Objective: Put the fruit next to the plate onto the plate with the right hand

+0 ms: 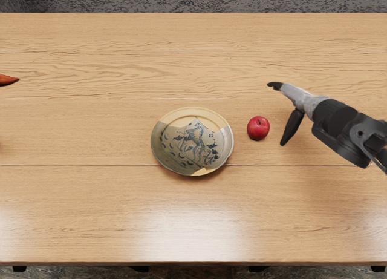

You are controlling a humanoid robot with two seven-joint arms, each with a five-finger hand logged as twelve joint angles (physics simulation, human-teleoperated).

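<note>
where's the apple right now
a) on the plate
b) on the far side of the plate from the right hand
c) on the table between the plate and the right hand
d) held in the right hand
C: the apple sits on the table just beside the plate, with a gap to the open right hand, which holds nothing.

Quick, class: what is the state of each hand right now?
Left hand: not in view.
Right hand: open, holding nothing, just right of the apple.
</note>
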